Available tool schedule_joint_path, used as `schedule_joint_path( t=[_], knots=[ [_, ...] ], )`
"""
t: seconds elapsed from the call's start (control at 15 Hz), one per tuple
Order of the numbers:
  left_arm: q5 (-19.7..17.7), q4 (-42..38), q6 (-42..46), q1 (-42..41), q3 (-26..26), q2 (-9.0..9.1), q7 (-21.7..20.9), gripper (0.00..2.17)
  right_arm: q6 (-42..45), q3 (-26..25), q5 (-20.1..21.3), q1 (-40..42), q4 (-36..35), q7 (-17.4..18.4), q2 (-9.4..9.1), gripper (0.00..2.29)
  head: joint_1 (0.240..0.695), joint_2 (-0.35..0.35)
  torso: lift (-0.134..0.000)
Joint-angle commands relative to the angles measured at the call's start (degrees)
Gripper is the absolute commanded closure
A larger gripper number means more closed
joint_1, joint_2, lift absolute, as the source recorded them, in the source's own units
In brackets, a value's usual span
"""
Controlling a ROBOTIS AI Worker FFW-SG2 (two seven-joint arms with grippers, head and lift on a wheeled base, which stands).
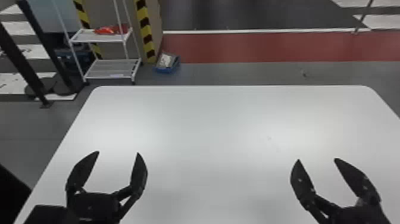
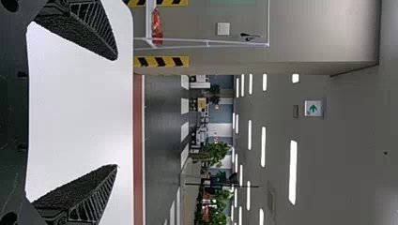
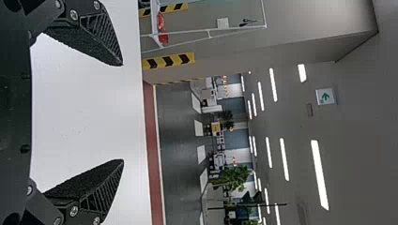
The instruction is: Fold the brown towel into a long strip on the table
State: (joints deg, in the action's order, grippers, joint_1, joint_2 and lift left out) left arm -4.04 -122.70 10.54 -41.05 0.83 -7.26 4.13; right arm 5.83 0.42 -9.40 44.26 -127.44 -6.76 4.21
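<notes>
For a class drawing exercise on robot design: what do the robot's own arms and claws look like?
What shows of them is mostly black. The left claw and right claw each have two fingers tapering to a point, with rough inner faces and slatted sides. Round silver screws mark the right claw's joints.

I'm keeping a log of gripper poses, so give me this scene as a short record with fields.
left gripper: over the table's near left part, fingers open, holding nothing
right gripper: over the table's near right part, fingers open, holding nothing
table: white, far corners rounded
beyond table, left: white rack with a red item on a shelf
on floor: blue container by a yellow-and-black striped edge
</notes>
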Motion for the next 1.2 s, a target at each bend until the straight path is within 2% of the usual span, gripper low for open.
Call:
schedule_joint_path(
  t=[0.0, 1.13],
  knots=[
    [0.09, 0.01, 0.04, 0.0, -0.13, -0.03, 0.09, 0.05, -0.17, -0.07, 0.0, 0.47, -0.53, 0.0, 0.01, 0.16, 0.695, 0.056, -0.123],
    [-0.97, -0.52, 0.22, -0.44, -2.5, 0.14, 0.09, 0.05, -1.05, -0.51, -0.44, 0.47, -0.79, 0.0, 0.1, 0.16, 0.695, 0.085, -0.123]
  ],
)
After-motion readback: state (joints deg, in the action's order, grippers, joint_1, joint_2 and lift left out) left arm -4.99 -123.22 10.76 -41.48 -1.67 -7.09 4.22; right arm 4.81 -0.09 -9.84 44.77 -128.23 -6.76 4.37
